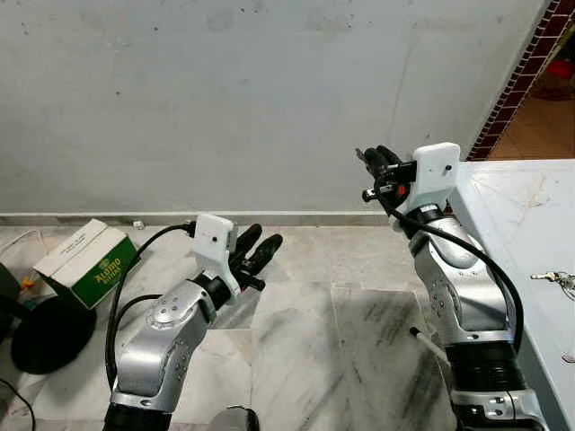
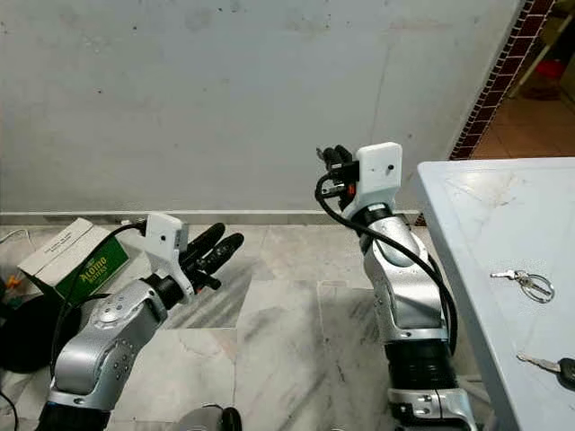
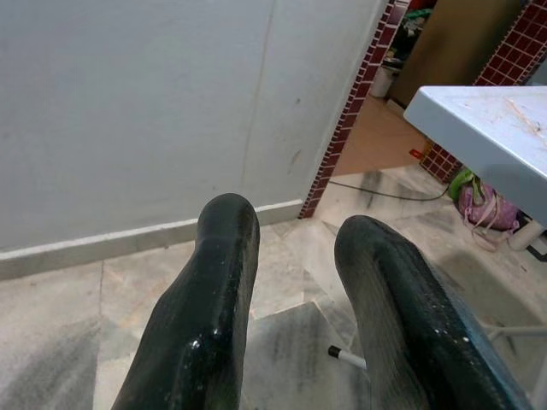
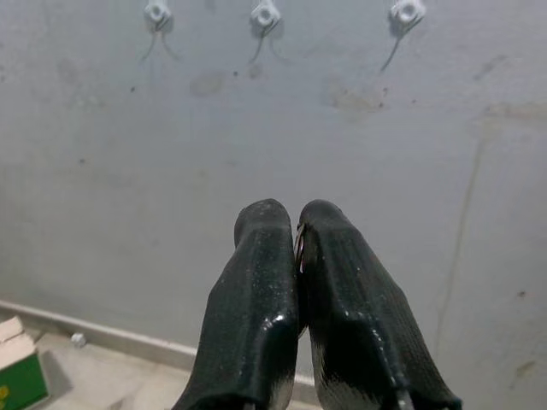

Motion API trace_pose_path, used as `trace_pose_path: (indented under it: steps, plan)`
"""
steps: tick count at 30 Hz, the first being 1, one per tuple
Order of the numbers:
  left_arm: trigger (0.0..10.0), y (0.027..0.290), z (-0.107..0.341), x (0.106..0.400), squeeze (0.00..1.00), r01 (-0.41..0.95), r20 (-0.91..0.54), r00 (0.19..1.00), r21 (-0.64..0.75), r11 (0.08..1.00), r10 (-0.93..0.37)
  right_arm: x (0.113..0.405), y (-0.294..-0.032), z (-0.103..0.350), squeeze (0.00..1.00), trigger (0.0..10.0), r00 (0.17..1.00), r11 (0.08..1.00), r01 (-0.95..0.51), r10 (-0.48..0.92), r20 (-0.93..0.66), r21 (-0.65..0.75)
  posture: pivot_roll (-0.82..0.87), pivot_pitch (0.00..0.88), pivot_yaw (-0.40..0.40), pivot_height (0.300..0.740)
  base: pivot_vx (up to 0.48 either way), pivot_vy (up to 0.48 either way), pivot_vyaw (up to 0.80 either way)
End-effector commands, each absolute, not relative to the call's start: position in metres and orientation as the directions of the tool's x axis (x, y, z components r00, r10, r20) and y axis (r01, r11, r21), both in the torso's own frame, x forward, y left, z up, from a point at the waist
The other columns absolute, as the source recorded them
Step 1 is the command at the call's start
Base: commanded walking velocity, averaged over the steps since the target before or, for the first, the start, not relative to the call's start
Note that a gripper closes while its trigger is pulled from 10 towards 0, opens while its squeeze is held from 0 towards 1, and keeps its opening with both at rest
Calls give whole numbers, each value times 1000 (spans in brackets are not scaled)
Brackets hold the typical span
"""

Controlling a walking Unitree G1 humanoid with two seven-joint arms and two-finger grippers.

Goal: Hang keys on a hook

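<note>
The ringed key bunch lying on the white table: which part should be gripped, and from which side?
Probably from above, since the key bunch lies flat on the table. Pinch the key blade that points toward the table's edge, which leaves the ring free for a hook.

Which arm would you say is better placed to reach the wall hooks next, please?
The right. The right gripper is raised toward the wall, fingers shut on a sliver of metal, with three hooks above it. The left gripper is high over the floor, open and empty.

right gripper [image 4: 297,224] jaws pinched together | three white hooks [image 4: 265,14] on grey wall [image 4: 128,154] above
</note>
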State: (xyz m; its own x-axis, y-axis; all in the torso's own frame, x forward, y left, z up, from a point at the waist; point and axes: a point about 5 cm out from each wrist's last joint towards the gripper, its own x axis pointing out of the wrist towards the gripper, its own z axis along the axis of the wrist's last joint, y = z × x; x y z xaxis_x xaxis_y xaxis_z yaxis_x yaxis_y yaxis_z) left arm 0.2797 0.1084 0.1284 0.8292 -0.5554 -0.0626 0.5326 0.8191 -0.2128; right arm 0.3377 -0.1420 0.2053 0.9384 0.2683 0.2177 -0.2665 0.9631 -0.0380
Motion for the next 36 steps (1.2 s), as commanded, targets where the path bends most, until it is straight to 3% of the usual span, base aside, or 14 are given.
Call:
trace_pose_path:
  steps: [1,9,14,21,30,36]
  plan:
    - [10000,110,124,278,0,527,-79,830,-211,823,-552,339,-143,212,0,10000,936,967,-256,253,246,-23,-45,78,55,740,0,0,0]
    - [10000,108,121,276,0,527,-85,829,-212,823,-553,340,-145,211,0,10000,938,968,-250,246,243,-13,-46,72,58,740,0,0,0]
    - [10000,113,122,281,0,455,-69,880,-166,875,-471,339,-143,209,0,10000,936,966,-260,254,243,-10,-43,62,69,740,0,0,0]
    - [10000,112,127,282,0,492,-51,862,-160,856,-504,329,-128,196,0,10000,901,919,-393,393,183,-35,-33,44,79,740,0,0,0]
    - [10000,122,128,291,0,587,-95,794,-134,798,-600,315,-122,194,0,10000,769,780,-617,625,134,-101,-40,60,79,740,0,0,0]
    - [10000,112,140,297,0,623,-32,754,-283,729,-656,313,-121,202,0,10000,696,707,-701,707,126,-96,-50,66,63,740,0,0,0]
